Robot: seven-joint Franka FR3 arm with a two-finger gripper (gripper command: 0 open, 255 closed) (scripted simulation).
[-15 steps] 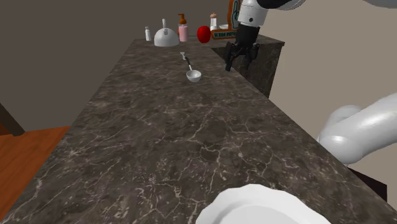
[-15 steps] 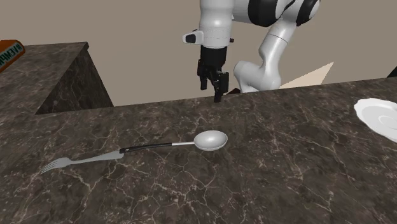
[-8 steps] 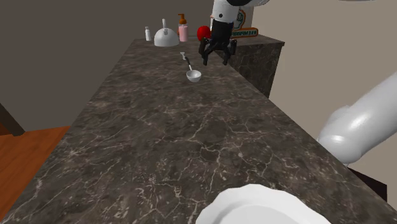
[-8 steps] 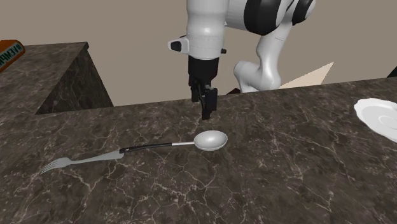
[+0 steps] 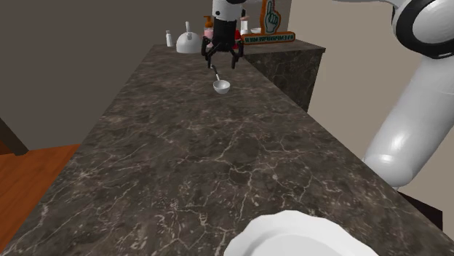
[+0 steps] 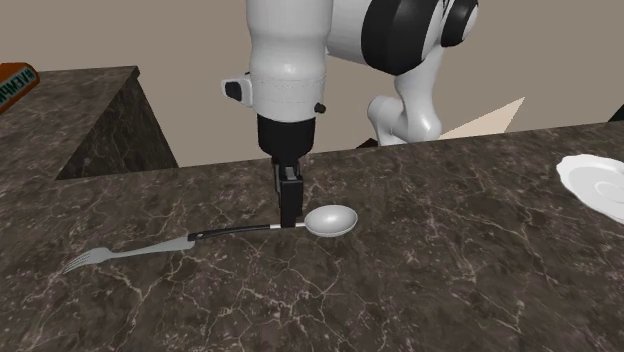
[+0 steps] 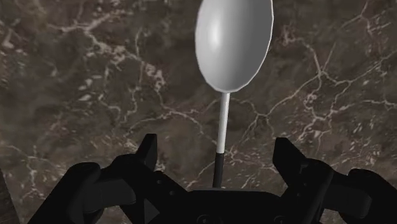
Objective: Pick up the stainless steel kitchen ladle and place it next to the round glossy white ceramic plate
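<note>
A silver ladle (image 6: 331,220) with a dark handle lies flat on the dark marble counter (image 6: 450,250), its bowl (image 7: 234,41) facing up. My black gripper (image 6: 290,222) hangs straight down over the ladle's thin shaft, just behind the bowl. In the wrist view the gripper (image 7: 217,156) is open, one finger on each side of the shaft without touching it. From the shoulder view the gripper (image 5: 220,64) is at the counter's far end above the ladle (image 5: 221,87). The white plate (image 5: 291,236) sits at the near edge and also shows as a plate (image 6: 595,185) at the second exterior view's right.
A silver fork (image 6: 110,254) lies end to end with the ladle's handle. At the counter's far end stand a white domed kettle (image 5: 189,42), a small white bottle (image 5: 169,38) and an orange sign (image 5: 271,22) on a raised marble block (image 5: 291,65). Wooden floor (image 5: 36,174) lies beyond the shoulder view's left edge.
The gripper has travelled toward the shoulder view's left, turned about its axis and come down from beside the raised block to straddle the ladle's shaft. The ladle has not moved.
</note>
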